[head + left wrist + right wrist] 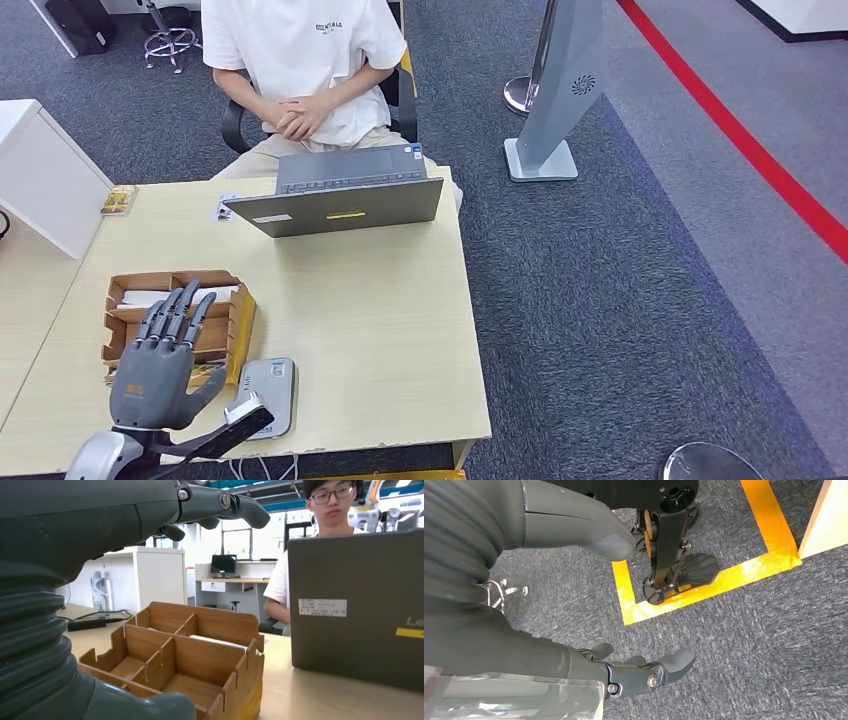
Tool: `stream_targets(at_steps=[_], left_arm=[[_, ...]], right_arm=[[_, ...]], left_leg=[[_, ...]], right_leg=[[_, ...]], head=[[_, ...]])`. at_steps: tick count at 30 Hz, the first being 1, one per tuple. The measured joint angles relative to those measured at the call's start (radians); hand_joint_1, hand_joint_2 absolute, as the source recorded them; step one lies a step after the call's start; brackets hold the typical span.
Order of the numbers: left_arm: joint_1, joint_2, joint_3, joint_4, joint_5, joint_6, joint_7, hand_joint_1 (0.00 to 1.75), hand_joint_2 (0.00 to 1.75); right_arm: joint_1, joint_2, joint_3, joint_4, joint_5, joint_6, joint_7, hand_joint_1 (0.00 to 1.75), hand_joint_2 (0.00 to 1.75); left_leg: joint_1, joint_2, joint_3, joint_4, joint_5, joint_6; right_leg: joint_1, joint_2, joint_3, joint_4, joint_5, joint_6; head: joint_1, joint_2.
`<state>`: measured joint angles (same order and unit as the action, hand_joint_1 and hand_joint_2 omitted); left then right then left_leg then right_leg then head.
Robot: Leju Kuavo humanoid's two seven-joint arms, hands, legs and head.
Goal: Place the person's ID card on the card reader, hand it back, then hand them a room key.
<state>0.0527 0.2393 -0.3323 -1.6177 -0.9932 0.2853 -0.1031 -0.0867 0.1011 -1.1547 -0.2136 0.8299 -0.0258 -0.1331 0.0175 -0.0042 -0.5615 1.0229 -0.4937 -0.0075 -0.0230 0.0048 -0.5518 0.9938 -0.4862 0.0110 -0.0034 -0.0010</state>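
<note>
At the desk's near edge, the robot's left hand (160, 365) hovers flat, fingers spread and empty, over a wooden divider box (125, 315); just beside it lies the grey, rounded card reader (266, 395). The right hand (644, 672) hangs by the blue carpet, fingers apart, with nothing evidently in its fingers. White cards, probably room keys, rest in the box's far compartment (165, 296). The ID card cannot be told for certain; a small card (226, 208) lies beside the laptop (340, 200), near the seated person (300, 70). The risk, as it looks: thick fingers could catch the thin notched plywood partitions and drag the light box, or slip on a flat, smooth card lying flush against the pale laminate tabletop (380, 320).
</note>
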Motion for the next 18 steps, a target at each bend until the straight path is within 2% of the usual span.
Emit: stream_targets(at_steps=[18], left_arm=[[0.056,0.001,0.0,0.022,0.019,-0.001,0.003,0.0,1.75]], right_arm=[[0.002,0.0,-0.001,0.0,0.008,-0.009,0.007,0.0,1.75]], left_leg=[[0.0,0.0,0.0,0.0,0.0,0.0]], right_leg=[[0.0,0.0,0.0,0.0,0.0,0.0]], head=[[0.0,0.0]])
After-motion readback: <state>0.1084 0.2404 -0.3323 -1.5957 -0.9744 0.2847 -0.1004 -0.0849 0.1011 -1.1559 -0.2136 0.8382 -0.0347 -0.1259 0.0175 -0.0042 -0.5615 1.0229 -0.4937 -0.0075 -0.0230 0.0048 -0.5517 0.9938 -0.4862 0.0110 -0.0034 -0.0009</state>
